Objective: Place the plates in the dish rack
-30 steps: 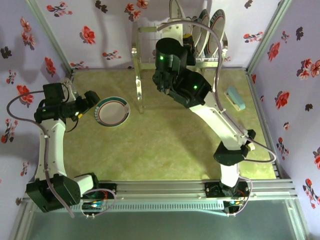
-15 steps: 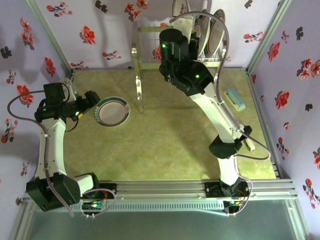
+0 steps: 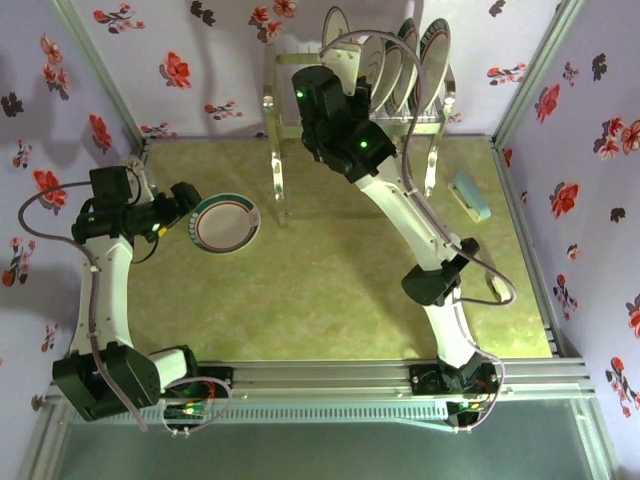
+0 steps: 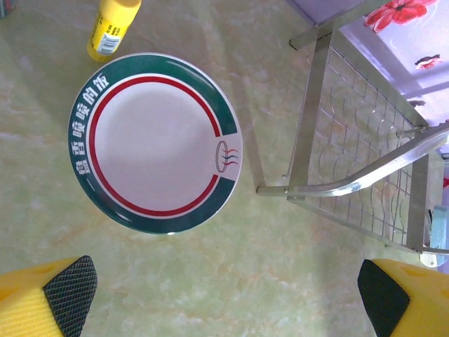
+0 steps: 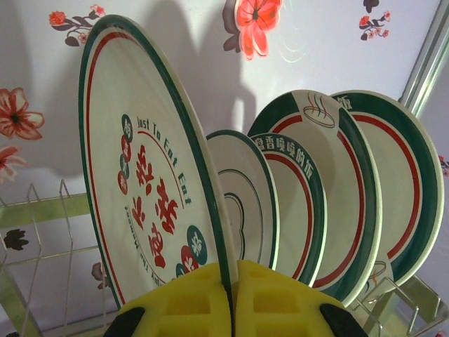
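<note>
My right pincer [image 5: 230, 302], clenched on the bottom rim of a cream round plate with green-and-red banding and red lettering [image 5: 140, 182], holds it upright over the tall shiny wire dish rack [image 3: 277, 150] at the bench's far edge, beside four round green-rimmed plates [image 5: 351, 189] already slotted. Done well, I judge, means lowering straight, parallel to its neighbours, letting go only once seated. My left pincer [image 4: 224, 295] hangs released above a green-banded white plate [image 4: 154, 140] lying flat near the bench's left edge.
</note>
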Robot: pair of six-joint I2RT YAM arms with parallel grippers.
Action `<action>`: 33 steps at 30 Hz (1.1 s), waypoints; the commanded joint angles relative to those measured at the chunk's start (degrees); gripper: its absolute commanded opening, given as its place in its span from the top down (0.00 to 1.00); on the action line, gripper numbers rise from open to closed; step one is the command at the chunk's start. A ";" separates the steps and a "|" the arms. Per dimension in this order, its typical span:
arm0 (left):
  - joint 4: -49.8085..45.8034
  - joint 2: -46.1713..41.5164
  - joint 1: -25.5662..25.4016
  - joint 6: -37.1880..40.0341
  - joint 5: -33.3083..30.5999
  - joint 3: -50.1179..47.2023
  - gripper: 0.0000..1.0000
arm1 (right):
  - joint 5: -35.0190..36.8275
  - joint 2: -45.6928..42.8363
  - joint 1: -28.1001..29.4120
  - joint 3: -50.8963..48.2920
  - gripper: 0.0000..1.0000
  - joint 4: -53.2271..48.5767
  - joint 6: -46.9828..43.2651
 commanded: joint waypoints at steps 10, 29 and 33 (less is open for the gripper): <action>1.21 1.53 -0.44 2.22 1.74 0.18 0.00 | 0.23 3.19 -1.07 6.92 1.00 8.64 -2.04; 4.28 2.74 -1.23 0.92 4.25 -1.31 0.00 | 10.60 8.46 1.26 7.52 1.00 18.82 -7.67; 4.20 2.73 -1.41 1.03 4.54 -1.16 0.00 | 12.11 9.31 1.91 7.49 1.00 21.79 -9.84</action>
